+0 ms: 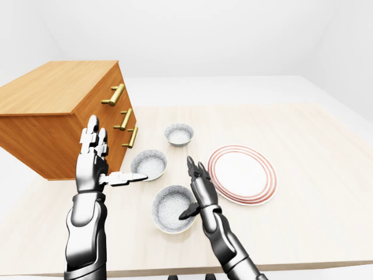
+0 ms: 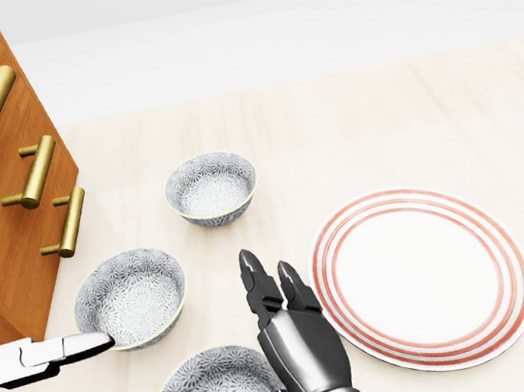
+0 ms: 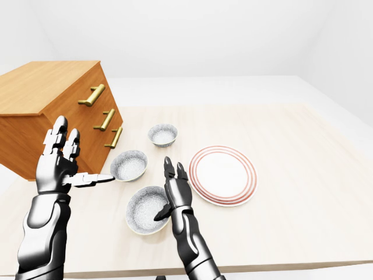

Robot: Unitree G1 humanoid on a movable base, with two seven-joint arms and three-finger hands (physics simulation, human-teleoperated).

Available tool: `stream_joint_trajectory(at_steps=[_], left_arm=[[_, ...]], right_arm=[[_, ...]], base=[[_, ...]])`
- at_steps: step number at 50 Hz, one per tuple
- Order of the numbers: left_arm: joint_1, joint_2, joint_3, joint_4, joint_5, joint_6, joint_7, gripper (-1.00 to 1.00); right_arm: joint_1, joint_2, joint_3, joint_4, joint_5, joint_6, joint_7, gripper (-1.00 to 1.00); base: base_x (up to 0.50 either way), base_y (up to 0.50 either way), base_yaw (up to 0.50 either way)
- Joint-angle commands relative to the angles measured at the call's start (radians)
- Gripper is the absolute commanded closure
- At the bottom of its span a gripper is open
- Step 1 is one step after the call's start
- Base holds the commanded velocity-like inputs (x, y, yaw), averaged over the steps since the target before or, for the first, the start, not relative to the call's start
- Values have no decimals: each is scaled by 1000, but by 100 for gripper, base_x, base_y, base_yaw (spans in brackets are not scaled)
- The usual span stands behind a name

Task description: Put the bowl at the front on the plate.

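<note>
Three small round bowls on the pale wood table [image 1: 303, 192], all with speckled grey insides. The nearest bowl [image 1: 173, 209] sits bottom centre of the left-eye view, with the middle bowl [image 1: 149, 164] and the top bowl [image 1: 179, 134] above it. One flat plate [image 1: 242, 174] with red rings lies to its right, not touching. One wooden chest [image 1: 58, 116] upper left, with three brass bar handles [image 1: 115, 94]. Two glossy hands: the right hand [image 1: 201, 189] is open at the nearest bowl's right rim with its thumb over it, and the left hand [image 1: 93, 163] is open with fingers up.

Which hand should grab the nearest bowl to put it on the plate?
Right. The right hand is open beside the nearest bowl, thumb at its rim, between it and the plate. The left hand hangs raised by the middle bowl.
</note>
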Motion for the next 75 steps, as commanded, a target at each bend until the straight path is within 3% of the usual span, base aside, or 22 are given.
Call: stream_joint_trajectory(at_steps=[1,30,32,34,35,36,37,41,57,69,75], left_arm=[[0,-1,-1,4,1,0,0,-99],[-1,0,-2,-3,-1,0,1,-99],[-1,0,-2,-2,0,0,1,-98],[-1,0,-1,-4,-1,0,0,-98],[-1,1,0,-7,-1,0,1,-98],[-2,1,1,-6,-2,0,1,-98],[0,0,0,-8,-1,0,1,-98],[-1,0,0,-3,0,0,0,-98],[-2,1,2,-2,-3,0,-1,-98],[-3,1,0,7,-2,0,2,-99],[-1,0,-1,4,-2,0,2,-99]], right_arm=[[-4,1,-3,22,0,0,-9,-100],[-4,3,-3,35,-5,-8,-14,-100],[-4,4,-3,37,-5,-8,-15,-28],[-1,4,-2,33,-6,-6,-12,-1],[2,4,-1,26,-6,-3,-10,44],[4,4,0,24,-6,-3,-10,64],[5,4,0,21,-6,-1,-9,71],[6,3,0,16,-5,0,-7,84],[15,2,9,-16,2,0,4,69],[5,-5,-12,-130,30,0,72,97],[-7,-14,-27,-183,44,0,103,100]], base=[[0,0,0],[0,0,0],[0,0,0],[0,0,0],[0,0,0],[0,0,0],[0,0,0],[0,0,0],[0,0,0],[0,0,0],[0,0,0]])
